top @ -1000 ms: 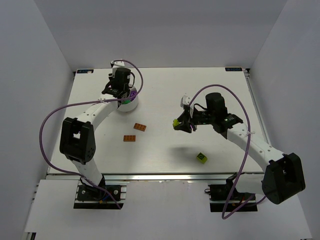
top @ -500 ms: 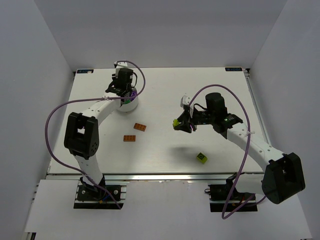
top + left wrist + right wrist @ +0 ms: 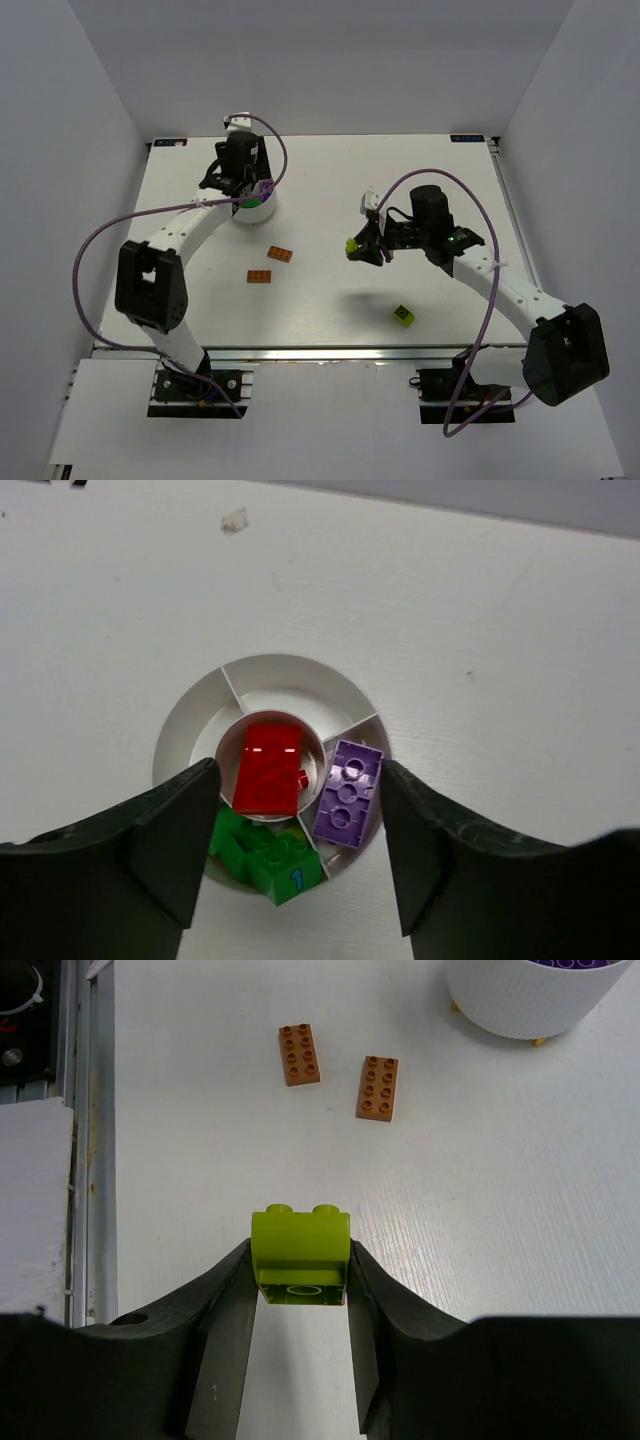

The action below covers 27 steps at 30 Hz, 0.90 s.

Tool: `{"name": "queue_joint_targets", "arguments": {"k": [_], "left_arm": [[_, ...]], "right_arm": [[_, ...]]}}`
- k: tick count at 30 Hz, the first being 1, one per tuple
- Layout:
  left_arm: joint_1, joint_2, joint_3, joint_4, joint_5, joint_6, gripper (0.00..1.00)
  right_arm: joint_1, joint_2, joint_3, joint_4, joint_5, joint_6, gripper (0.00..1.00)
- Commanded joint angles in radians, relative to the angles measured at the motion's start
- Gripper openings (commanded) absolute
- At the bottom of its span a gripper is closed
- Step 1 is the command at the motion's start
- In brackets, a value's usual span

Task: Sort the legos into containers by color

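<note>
Two arms mid-sort: the left gripper [image 3: 298, 790] hangs over the white dish [image 3: 190, 730], jaws wide and empty, directly above the red brick [image 3: 268, 770] in its centre well. The right gripper [image 3: 300, 1282] clamps the lime-green block [image 3: 300, 1245] clear of the table [image 3: 500, 1210]; the next move calls for carrying it to the compartment holding the green brick [image 3: 270, 855]

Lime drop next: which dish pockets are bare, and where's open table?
In the left wrist view, dish: top pocket bare, left pocket looks bare but partly hidden. Centre holds red brick, right purple plate, bottom green bricks: crowded. Table: open between orange plates and green cube, and along the far edge right of the dish.
</note>
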Motion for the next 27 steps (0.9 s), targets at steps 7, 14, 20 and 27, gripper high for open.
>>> {"name": "queue_joint_targets", "arguments": {"k": [7, 14, 20, 27], "left_arm": [[0.003, -0.483, -0.416, 0.288, 0.582, -0.105, 0.23], [0.003, -0.497, -0.513, 0.368, 0.888, -0.247, 0.41], [0.003, -0.520, -0.551, 0.396, 0.945, -0.213, 0.51], [0.003, -0.498, -0.588, 0.492, 1.037, -0.280, 0.57]], "right_arm": [[0.003, 0.016, 0.008, 0.025, -0.007, -0.001, 0.00], [0.003, 0.007, -0.008, 0.062, 0.019, 0.025, 0.00], [0.001, 0.040, -0.012, 0.146, 0.022, 0.138, 0.00], [0.001, 0.080, 0.006, 0.175, -0.015, 0.195, 0.00]]}}
